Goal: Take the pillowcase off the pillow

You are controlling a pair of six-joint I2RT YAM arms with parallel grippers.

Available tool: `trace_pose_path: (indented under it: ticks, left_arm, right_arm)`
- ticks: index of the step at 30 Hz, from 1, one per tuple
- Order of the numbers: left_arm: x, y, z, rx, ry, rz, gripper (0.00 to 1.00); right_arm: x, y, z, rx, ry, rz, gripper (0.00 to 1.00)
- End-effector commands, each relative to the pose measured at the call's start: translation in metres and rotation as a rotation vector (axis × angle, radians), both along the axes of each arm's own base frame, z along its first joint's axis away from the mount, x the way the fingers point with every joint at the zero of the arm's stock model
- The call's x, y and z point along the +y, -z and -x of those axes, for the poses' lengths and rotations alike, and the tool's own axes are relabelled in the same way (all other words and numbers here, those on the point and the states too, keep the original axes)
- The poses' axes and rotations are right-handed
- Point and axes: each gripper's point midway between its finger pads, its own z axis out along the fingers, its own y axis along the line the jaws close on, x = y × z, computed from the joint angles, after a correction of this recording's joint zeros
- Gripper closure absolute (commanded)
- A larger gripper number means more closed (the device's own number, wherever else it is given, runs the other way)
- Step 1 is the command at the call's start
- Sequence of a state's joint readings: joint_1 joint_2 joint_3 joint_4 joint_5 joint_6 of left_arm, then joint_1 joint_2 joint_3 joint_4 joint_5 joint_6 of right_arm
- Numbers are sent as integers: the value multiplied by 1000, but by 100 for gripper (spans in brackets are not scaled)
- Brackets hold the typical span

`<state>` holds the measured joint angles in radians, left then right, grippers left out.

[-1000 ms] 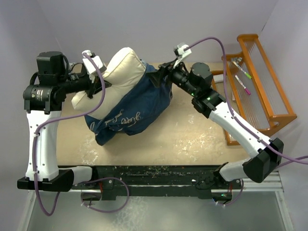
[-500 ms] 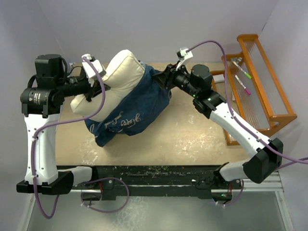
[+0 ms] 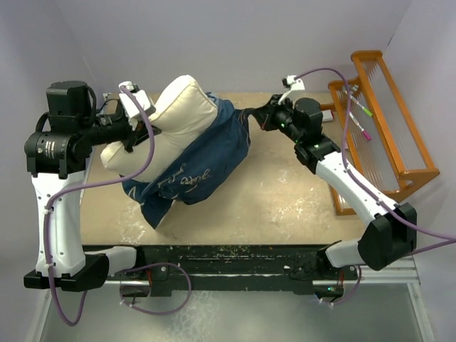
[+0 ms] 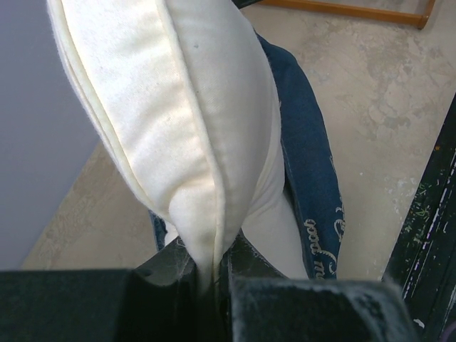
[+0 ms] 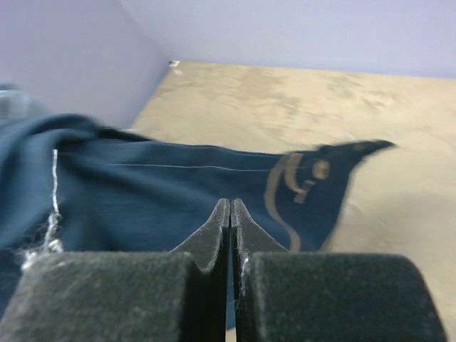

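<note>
The cream pillow (image 3: pixel 167 117) is lifted off the table at the back left, and its upper half sticks out of the navy pillowcase (image 3: pixel 203 153). My left gripper (image 3: pixel 139 128) is shut on the pillow's seamed edge (image 4: pixel 214 242), which runs down between its fingers. The pillowcase (image 4: pixel 313 185) hangs around the pillow's lower part, white script showing. My right gripper (image 3: pixel 260 115) is shut at the pillowcase's upper right edge. In the right wrist view its tips (image 5: pixel 230 204) are pressed together against the stretched navy fabric (image 5: pixel 142 199), whose printed corner (image 5: pixel 356 151) points right.
An orange wooden rack (image 3: pixel 388 121) with pens stands along the table's right side, close behind the right arm. The beige tabletop (image 3: pixel 285 199) runs to the dark front rail (image 3: pixel 235 256). Purple walls close in the back and sides.
My right gripper's jaws closed at the pillowcase's edge and it drew back to the right, pulling that corner out. The left arm held the pillow nearly still.
</note>
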<state>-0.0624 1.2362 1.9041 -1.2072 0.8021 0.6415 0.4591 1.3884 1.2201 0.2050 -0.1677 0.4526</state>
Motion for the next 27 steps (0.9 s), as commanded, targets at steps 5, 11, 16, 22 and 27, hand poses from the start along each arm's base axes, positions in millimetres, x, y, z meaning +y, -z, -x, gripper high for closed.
trace_pose_path:
  ticks: [5, 11, 16, 22, 27]
  left_arm:
    - [1, -47, 16, -192, -3, 8, 100]
    - [1, -34, 16, -165, 20, -16, 100]
    - [1, -19, 15, -158, 38, -43, 100]
    - [-1, -11, 19, -145, 66, -53, 100]
    - [-2, -8, 23, -128, 82, -55, 100]
  right_arm:
    - [-40, 119, -20, 210, 177, 108, 100]
    - [-24, 51, -1, 50, 49, 13, 70]
    - [-16, -78, 28, -138, -47, -162, 25]
    - [20, -125, 44, -137, -174, -279, 15]
    - [70, -124, 47, -120, -219, -238, 11]
